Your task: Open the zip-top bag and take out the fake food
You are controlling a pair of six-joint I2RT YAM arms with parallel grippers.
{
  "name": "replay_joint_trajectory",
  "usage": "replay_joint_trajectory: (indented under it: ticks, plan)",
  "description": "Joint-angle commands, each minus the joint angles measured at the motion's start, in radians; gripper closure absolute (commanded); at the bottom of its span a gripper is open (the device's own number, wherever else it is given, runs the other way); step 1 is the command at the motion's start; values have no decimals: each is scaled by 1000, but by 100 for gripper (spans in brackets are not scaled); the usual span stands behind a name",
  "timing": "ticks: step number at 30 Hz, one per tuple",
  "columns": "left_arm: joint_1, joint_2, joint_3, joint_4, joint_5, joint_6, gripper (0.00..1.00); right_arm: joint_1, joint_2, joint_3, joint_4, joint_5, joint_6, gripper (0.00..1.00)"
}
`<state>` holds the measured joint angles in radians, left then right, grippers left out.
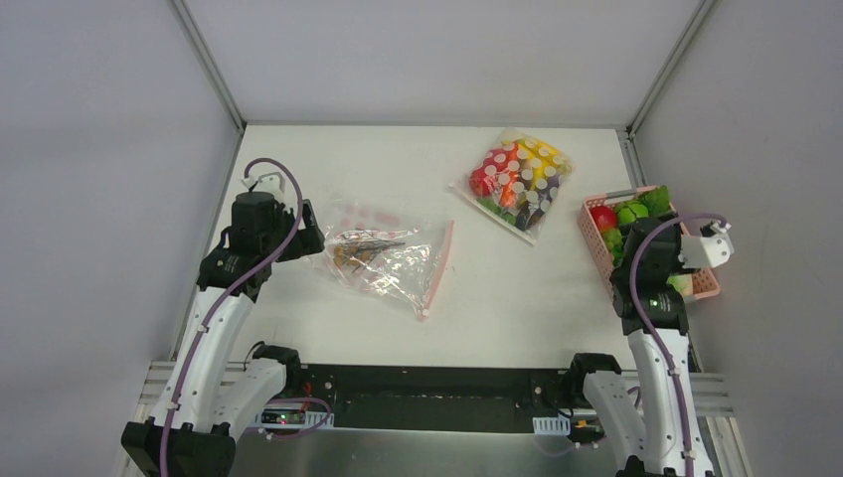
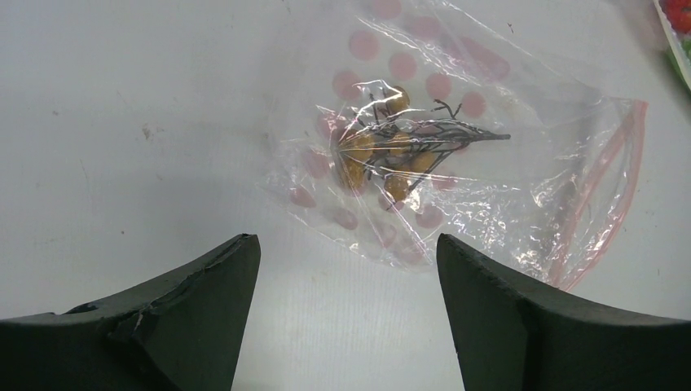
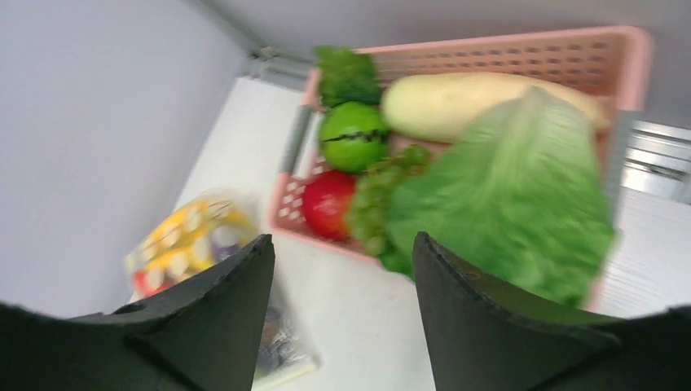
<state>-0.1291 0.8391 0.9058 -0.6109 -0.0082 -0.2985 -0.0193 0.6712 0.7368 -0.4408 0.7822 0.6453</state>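
The zip-top bag (image 1: 393, 256) is lying flat on the surface (image 1: 427, 328), left of the middle and nearer the left edge than the right. Its pink-red zip strip (image 2: 607, 195) is running along the side facing the right edge, and pale pink dots are showing through the clear plastic. A small cluster of orange-brown pieces on thin dark stems (image 2: 391, 147) is sitting inside the bag, toward its left half.

The left tool (image 2: 345, 248) is hanging just beside the bag's left side with its jaws standing wide apart and nothing between them. Whether its tips are touching the plastic I cannot tell.

Other fake food is lying in a pink basket (image 1: 593, 246) at the right edge of the surface. A red apple (image 3: 328, 204), a green round fruit (image 3: 353, 134), green grapes (image 3: 383, 187), a long white radish (image 3: 456, 102) and a big lettuce leaf (image 3: 505, 195) are crowding together in it. The right wrist view is blurring the details.

The right tool (image 3: 341, 244) is hovering at the basket, its jaws spread and gripping nothing.

A white-dotted bag (image 1: 519, 181) of red, orange, yellow and purple items is resting toward the far edge, right of the middle, well apart from the zip-top bag and near the basket.
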Motion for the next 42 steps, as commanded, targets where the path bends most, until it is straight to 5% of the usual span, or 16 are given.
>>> replay_joint_trajectory:
  ticks: [1,6,11,21,31,42]
  plan:
    - [9,22,9,-4,3,9,19,-5,10,94,120,-358,-214,34]
    - [9,52,22,-20,7,9,19,13,-1,15,321,-872,-250,34]
    - [9,76,33,-30,7,10,19,116,52,-110,575,-1132,-217,34]
    - [9,287,213,-112,42,-7,20,400,404,-219,856,-1117,-308,45]
    - [9,639,390,-144,21,11,26,511,751,-194,1055,-1094,-315,67]
    - [9,912,466,-167,-4,50,39,622,977,-81,1150,-1114,-309,75]
